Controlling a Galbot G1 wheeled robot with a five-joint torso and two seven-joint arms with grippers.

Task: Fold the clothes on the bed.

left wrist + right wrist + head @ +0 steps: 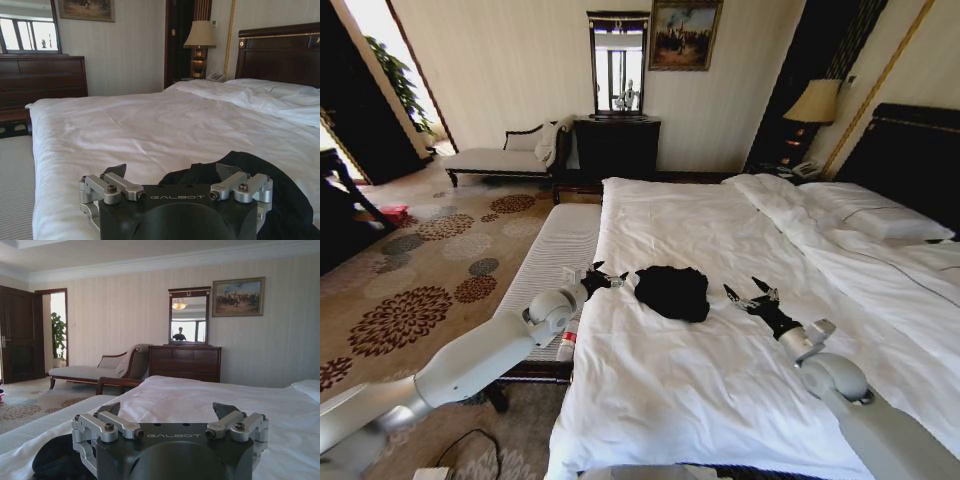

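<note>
The clothes are a crumpled black bundle lying on the white bed, near its left side. My left gripper hovers just left of the bundle, open and holding nothing. My right gripper hovers just right of it, also open and holding nothing. In the left wrist view the left gripper has spread jaws, with the clothes close in front and to one side on the bed. In the right wrist view the right gripper is spread too, and the clothes lie beside it on the bed.
A narrow ribbed bench runs along the bed's left side. Pillows and a dark headboard are at the right. A dresser with mirror, a chaise and a lamp stand by the far wall. Patterned carpet lies left.
</note>
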